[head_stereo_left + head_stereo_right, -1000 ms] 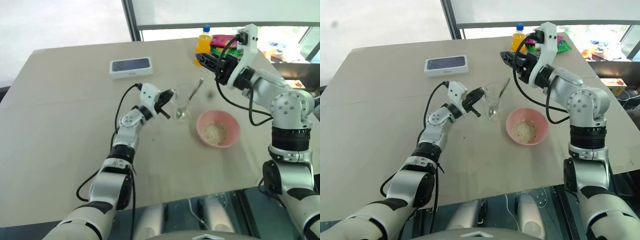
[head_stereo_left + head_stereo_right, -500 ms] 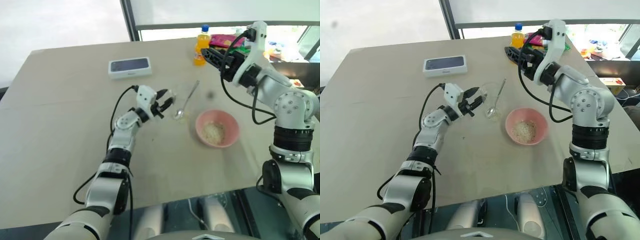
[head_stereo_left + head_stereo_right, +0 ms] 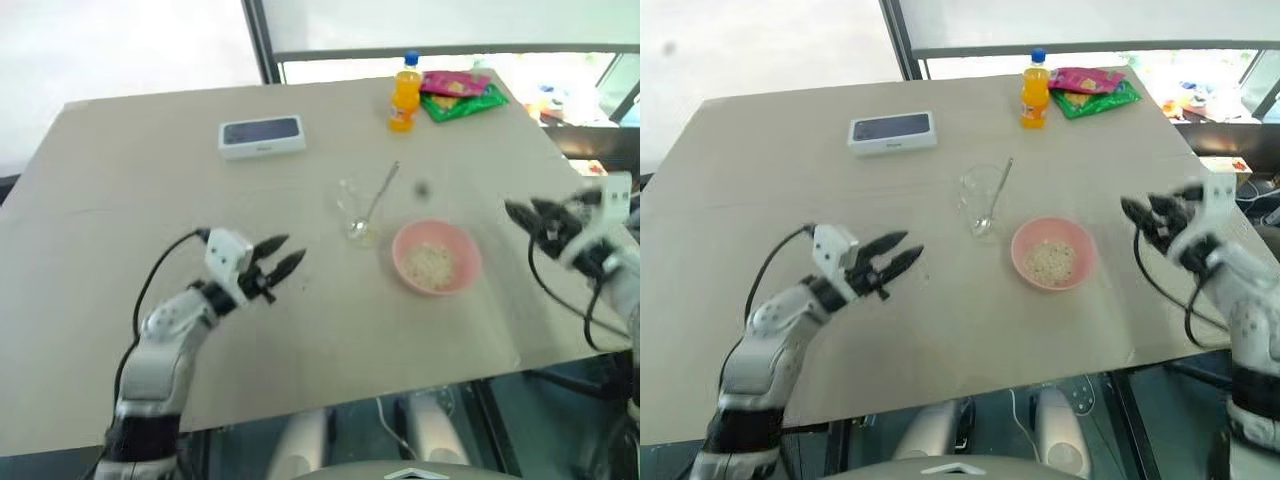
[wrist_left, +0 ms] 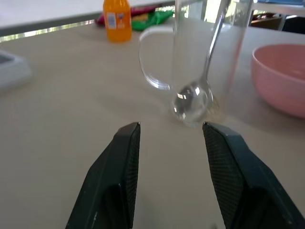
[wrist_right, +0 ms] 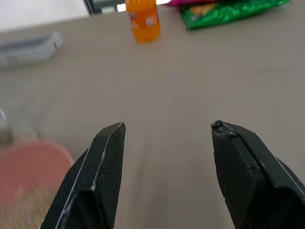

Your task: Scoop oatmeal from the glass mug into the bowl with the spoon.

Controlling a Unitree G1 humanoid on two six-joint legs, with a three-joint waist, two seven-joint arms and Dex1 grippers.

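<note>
The clear glass mug (image 3: 352, 203) stands mid-table with the silver spoon (image 3: 378, 196) leaning inside it, handle up and away from me. To its right sits the pink bowl (image 3: 468, 262) holding a heap of beige oatmeal (image 3: 429, 266). My left gripper (image 3: 277, 265) hovers open over the table, short of the mug and to its left, pointing at it; in the left wrist view its fingers (image 4: 125, 157) frame the mug (image 4: 205, 52) and the spoon's bowl (image 4: 192, 100). To the right of the bowl my right gripper (image 3: 524, 216) stands open with nothing between its fingers (image 5: 107, 157).
An orange drink bottle (image 3: 404, 93) and green and pink snack packets (image 3: 458, 95) stand at the table's far right. A white box with a dark top (image 3: 261, 135) lies at the far left-centre. The table's right edge runs just beyond my right gripper.
My left gripper has opened and drawn back towards me. My right arm has swung away from the spoon, down and to the right. Mug and spoon stay put.
</note>
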